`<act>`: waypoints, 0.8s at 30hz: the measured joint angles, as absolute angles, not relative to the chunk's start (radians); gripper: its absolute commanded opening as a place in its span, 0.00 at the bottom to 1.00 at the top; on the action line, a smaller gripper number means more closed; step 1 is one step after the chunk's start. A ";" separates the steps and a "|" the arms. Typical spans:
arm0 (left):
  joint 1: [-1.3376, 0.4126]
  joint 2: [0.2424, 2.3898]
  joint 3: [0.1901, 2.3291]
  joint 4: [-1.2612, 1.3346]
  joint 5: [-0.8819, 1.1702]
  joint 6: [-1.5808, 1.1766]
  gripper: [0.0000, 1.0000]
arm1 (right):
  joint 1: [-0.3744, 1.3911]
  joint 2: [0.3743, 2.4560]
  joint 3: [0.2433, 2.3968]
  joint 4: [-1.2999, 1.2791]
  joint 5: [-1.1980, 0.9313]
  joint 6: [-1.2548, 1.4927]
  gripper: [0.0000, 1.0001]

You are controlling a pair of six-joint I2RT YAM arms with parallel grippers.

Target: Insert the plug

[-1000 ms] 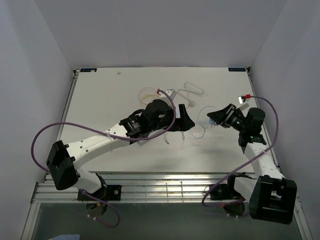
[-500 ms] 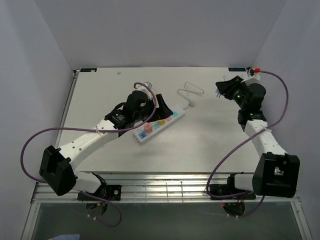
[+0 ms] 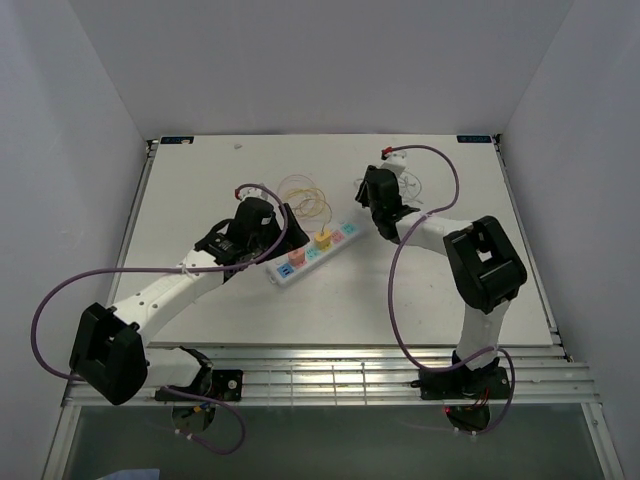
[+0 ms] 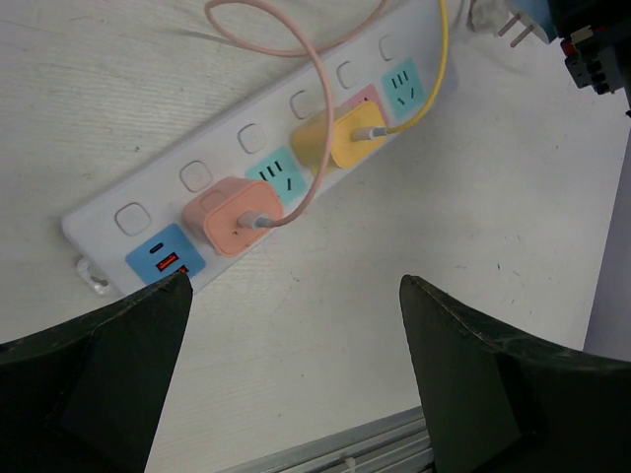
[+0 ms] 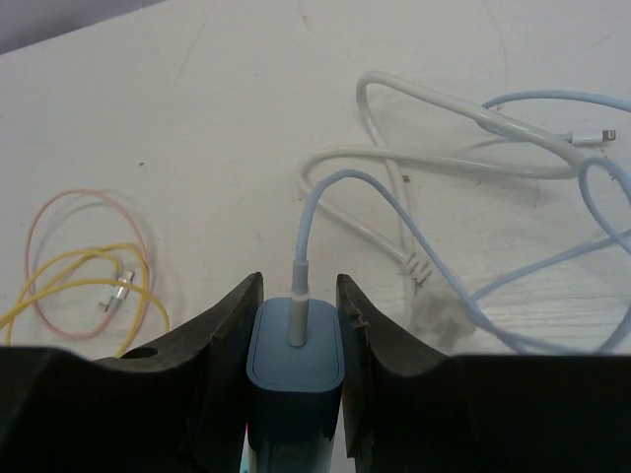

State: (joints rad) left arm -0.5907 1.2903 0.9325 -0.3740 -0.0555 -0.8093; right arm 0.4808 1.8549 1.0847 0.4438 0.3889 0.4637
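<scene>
Plug (image 5: pixel 294 379) is pinched across its narrow sides by right gripper (image 5: pixel 296 296), cord end toward the wrist camera, prongs pointing away. In the top view that gripper sits just off the 2 o'clock end of strip (image 3: pixel 300 264), whose long axis runs 8 to 2 o'clock. Left wrist view shows the prongs just past that end, apart from the strip and angled, not square to its face.

Nearest free socket (image 4: pixel 404 84) is the last one at the 2 o'clock end, one free pink socket away from yellow plug (image 4: pixel 340 138). Pink plug (image 4: pixel 232 212) sits further toward 8, with another free socket between the two. Target is therefore a short way toward 8 o'clock from the prongs, and the right arm is clearly nearer.

Left gripper (image 4: pixel 293 291) has fingers spread wide, holding nothing, near the strip's 8 o'clock half. It isn't touching.

Table (image 3: pixel 200 180) is flat, white, matte. Room is fair, with a free pink socket between the yellow plug and the socket. Loose white cable (image 5: pixel 394 158) and blue cord (image 5: pixel 320 197) trail at 12–2, so cord drag is the likely risk. Strip looks unfixed and may slide on push.
</scene>
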 measured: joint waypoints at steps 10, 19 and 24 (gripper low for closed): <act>-0.545 1.223 0.849 -0.367 -0.051 -0.816 0.98 | 0.654 1.890 1.158 0.418 0.658 0.432 0.08; -0.603 1.208 0.758 -0.017 0.352 -0.736 0.98 | 0.637 1.551 0.877 0.422 0.330 0.574 0.08; -0.688 1.282 0.794 0.105 0.443 -0.714 0.98 | 0.637 1.365 0.768 0.485 0.140 0.669 0.08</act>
State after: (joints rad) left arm -0.6884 1.2819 0.7937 0.1051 0.4431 -0.7143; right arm 0.6373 1.3651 0.7681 0.4850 0.1402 0.6685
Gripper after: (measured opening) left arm 0.978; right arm 0.391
